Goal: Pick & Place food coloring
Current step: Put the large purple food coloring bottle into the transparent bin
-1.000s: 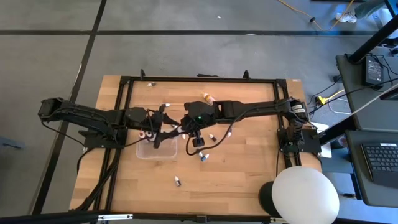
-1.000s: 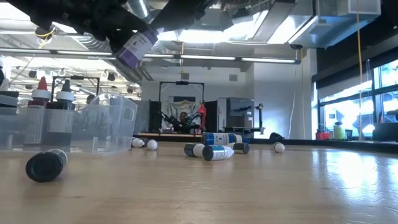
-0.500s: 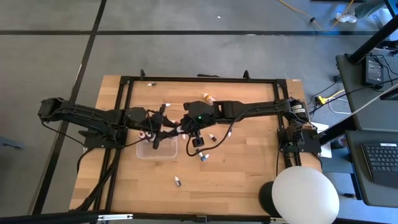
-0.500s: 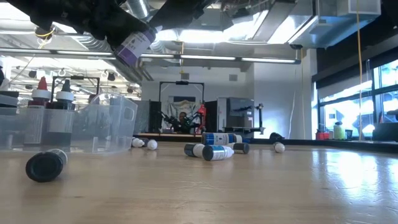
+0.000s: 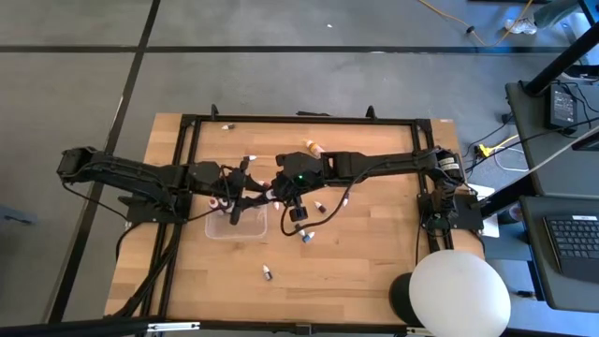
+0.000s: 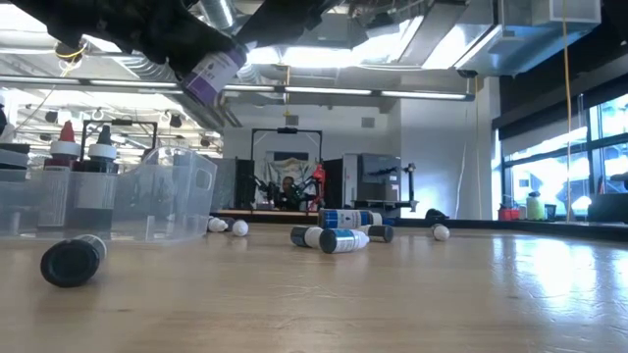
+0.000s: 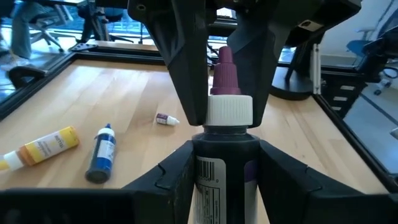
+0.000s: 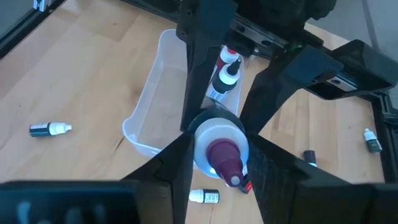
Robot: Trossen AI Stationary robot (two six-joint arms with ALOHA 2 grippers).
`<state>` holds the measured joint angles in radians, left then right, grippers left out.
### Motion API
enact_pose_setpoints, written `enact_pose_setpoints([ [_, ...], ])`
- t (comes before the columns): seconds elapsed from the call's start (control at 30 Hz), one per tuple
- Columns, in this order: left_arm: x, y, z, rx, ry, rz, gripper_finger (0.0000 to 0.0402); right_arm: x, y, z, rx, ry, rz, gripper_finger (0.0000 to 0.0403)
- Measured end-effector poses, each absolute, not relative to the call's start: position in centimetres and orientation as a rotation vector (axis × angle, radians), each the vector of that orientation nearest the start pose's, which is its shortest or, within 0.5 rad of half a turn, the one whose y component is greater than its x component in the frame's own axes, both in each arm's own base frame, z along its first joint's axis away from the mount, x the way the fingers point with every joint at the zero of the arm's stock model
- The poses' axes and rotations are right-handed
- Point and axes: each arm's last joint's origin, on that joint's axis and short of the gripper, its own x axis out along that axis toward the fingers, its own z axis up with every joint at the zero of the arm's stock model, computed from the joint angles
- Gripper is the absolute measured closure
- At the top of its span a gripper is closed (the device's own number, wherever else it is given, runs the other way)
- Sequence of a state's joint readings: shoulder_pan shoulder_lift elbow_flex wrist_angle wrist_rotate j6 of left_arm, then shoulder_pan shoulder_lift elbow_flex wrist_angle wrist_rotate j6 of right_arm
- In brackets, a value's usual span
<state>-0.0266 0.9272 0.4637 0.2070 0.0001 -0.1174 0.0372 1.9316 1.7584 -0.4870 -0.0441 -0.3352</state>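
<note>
A food coloring bottle (image 7: 227, 177) with a dark body, purple label, white collar and purple tip is held in the air between both grippers, just right of the clear tray (image 5: 236, 225). It shows tilted in the low view (image 6: 211, 71). My left gripper (image 7: 227, 186) is shut on its body. My right gripper (image 8: 219, 163) faces it and is shut on its cap end. A red-capped and a dark-capped bottle (image 8: 227, 67) stand in the tray's far end. Other bottles lie loose on the table (image 5: 302, 232). My left gripper pinches the bottle's dark body (image 7: 225, 163) between its two fingers (image 7: 177, 177), coming about level from the table's left, along the bottle. The bottle is lifted clear, its tip pointing toward the right gripper. My right gripper pinches the white collar (image 8: 211, 135) below the purple tip between its two fingers (image 8: 177, 163), coming from the table's right, so the tip (image 8: 225, 158) points back between the fingers. The bottle hangs clear of table and tray.
An orange-yellow bottle (image 7: 40, 148), a blue one (image 7: 102, 152) and a tiny one (image 7: 166, 119) lie toward the far edge. A dark bottle (image 6: 71, 260) lies close to the low camera, several more (image 6: 339, 238) farther off. A black frame (image 5: 309, 120) edges the work area.
</note>
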Motion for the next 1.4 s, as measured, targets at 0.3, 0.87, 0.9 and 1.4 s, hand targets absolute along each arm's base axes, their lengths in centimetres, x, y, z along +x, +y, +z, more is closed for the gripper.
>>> enact_pose_setpoints([
  [0.3,20.0,-1.4,23.3,-0.017,0.264,0.056,0.0258,43.9,1.8,32.4,-0.325,0.596,0.185,0.0246],
  [0.87,18.4,-6.5,23.3,0.034,0.181,0.468,0.0258,37.7,1.2,32.4,-0.262,0.51,0.066,0.0245],
  [0.9,18.3,-6.8,23.2,0.036,0.178,0.497,0.0258,37.4,1.1,31.9,-0.256,0.497,0.044,0.0245],
  [1.4,19.0,-12.6,18.7,-0.002,0.037,0.771,0.0259,35.1,1.0,27.1,-0.209,0.43,-0.011,0.0245],
])
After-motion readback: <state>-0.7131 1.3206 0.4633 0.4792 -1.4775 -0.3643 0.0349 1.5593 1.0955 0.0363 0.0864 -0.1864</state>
